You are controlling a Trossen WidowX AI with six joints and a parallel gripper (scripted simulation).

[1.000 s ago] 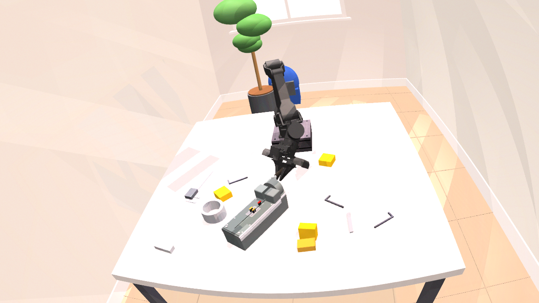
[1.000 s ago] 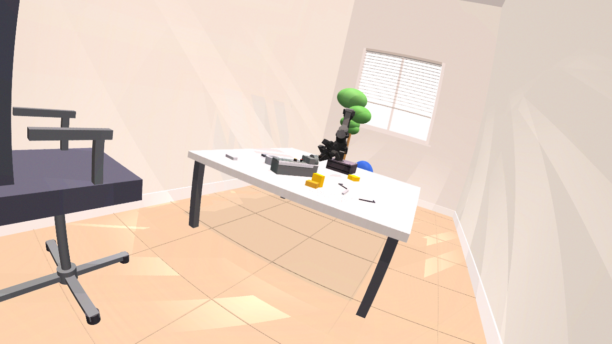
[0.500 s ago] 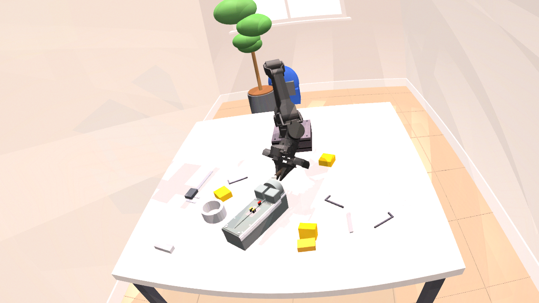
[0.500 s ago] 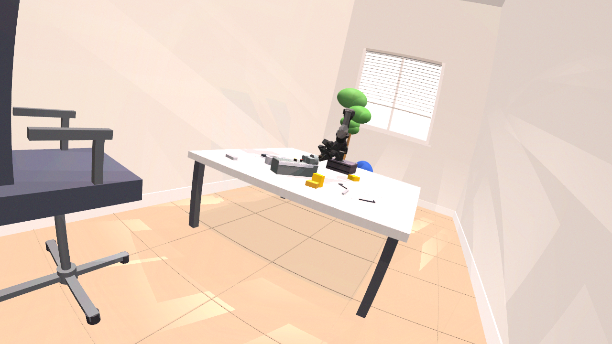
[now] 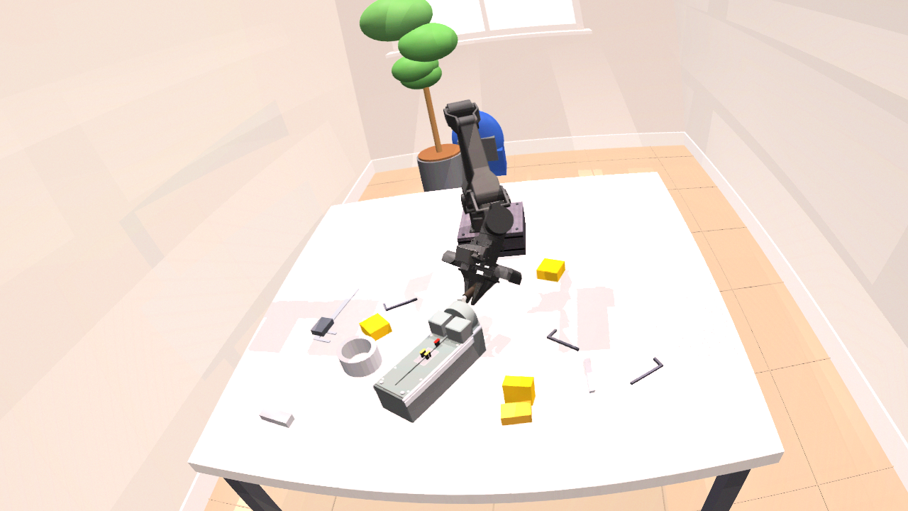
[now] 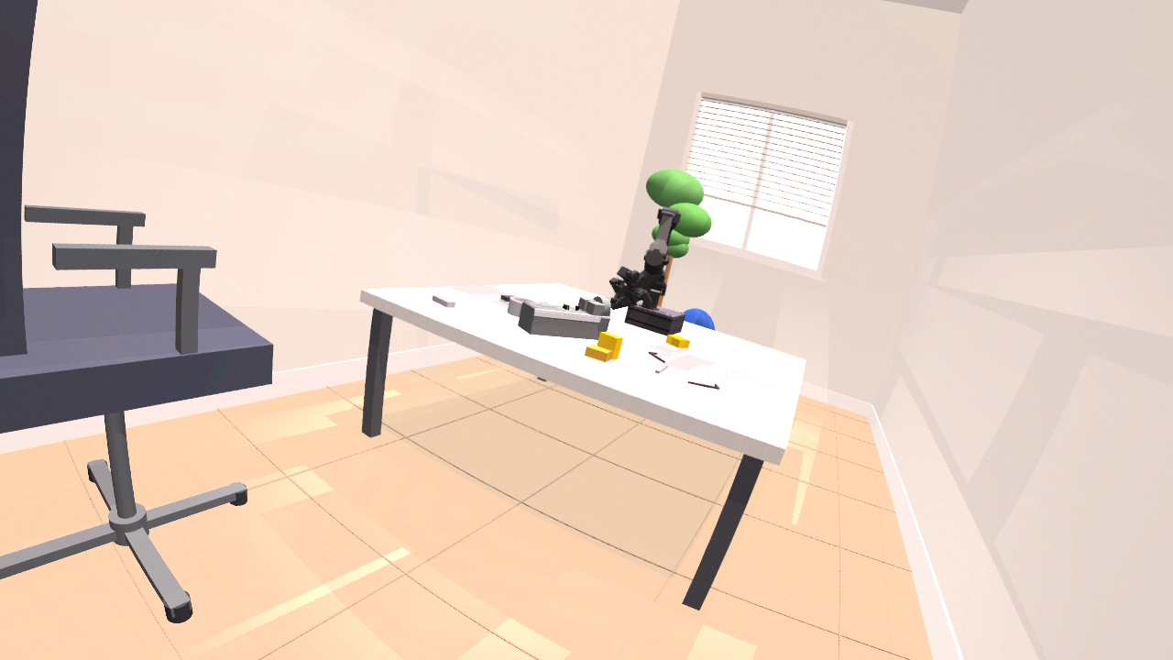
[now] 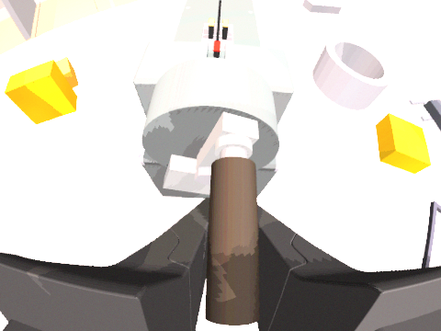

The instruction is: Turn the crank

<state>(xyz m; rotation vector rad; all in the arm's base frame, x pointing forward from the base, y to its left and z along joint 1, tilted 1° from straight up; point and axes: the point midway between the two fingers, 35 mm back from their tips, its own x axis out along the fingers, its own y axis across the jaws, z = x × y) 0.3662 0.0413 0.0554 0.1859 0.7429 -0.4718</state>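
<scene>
One white table point(image 5: 717, 407) point(image 6: 738, 393) | tiled floor point(image 5: 730, 254) point(image 6: 492, 509) | window point(image 5: 530, 11) point(image 6: 756, 181) | potted plant point(image 5: 431, 117) point(image 6: 674, 188)

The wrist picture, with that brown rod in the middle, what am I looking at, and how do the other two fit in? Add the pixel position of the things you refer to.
The wrist camera looks past the black gripper point(image 5: 472, 293) point(image 7: 232, 257), whose two fingers are closed on the brown cylindrical handle point(image 7: 233, 221) of a crank. The crank turns a grey boxy machine point(image 5: 431, 375) point(image 6: 564, 320) with a red pointer point(image 5: 436, 341) point(image 7: 217, 46), short of the brass marks point(image 7: 218, 31). The top picture looks down across the white table point(image 5: 635, 254) point(image 6: 721, 401); the exterior one stands farther back, beside a dark chair point(image 6: 123, 361). Yellow blocks and a pale round ring point(image 5: 348, 365) point(image 7: 331, 85) also lie there.
</scene>
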